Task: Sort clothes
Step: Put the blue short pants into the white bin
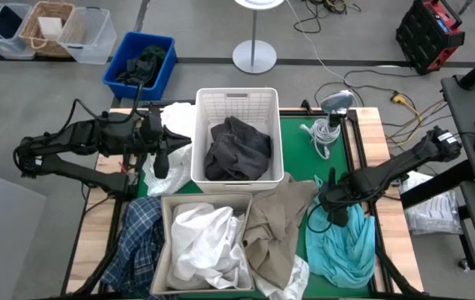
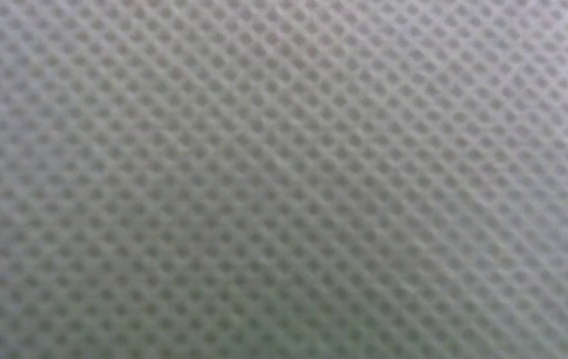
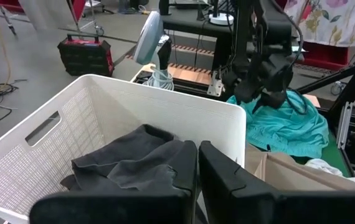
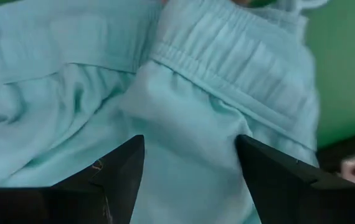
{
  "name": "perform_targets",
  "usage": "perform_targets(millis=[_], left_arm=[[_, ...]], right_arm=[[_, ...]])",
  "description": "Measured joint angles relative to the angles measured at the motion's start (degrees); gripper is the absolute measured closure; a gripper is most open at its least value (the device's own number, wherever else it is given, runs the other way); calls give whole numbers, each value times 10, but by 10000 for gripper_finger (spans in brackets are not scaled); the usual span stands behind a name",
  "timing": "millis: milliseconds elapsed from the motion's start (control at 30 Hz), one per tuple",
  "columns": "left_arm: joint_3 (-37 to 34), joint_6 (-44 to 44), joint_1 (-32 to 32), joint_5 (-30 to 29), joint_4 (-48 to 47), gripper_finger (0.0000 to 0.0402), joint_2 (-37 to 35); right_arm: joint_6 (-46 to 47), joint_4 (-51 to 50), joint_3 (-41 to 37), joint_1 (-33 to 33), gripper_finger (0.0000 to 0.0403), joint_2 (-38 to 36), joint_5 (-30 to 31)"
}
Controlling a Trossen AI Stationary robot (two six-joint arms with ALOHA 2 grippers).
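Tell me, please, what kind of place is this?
Probably a robotics lab or workshop, not a home: two robot arms work at a table of clothes, cables run over the grey floor, and a red toolbox stands nearby.

Right end effector (image 4: 190,171) spread wide; left end effector (image 3: 197,174) closed, arm extended.

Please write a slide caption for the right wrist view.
Right pincer, open, poised directly above the teal garment near its elastic waistband.
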Motion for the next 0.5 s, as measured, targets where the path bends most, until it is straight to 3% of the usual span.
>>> perform_targets(millis=[200,300,433,500], left_arm=[[0,0,0,0,2,402,1],[0,0,0,-1,10,402,2],[0,13,0,-8,30,402,4],[0,16,0,-13,35,402,4]], right_arm=[[27,66,-60,0,203,24,-2],[45,105,-87,0,260,36,-1],[68,122,-106,0,364,51,-2],[71,121,-103,0,381,52,-1]])
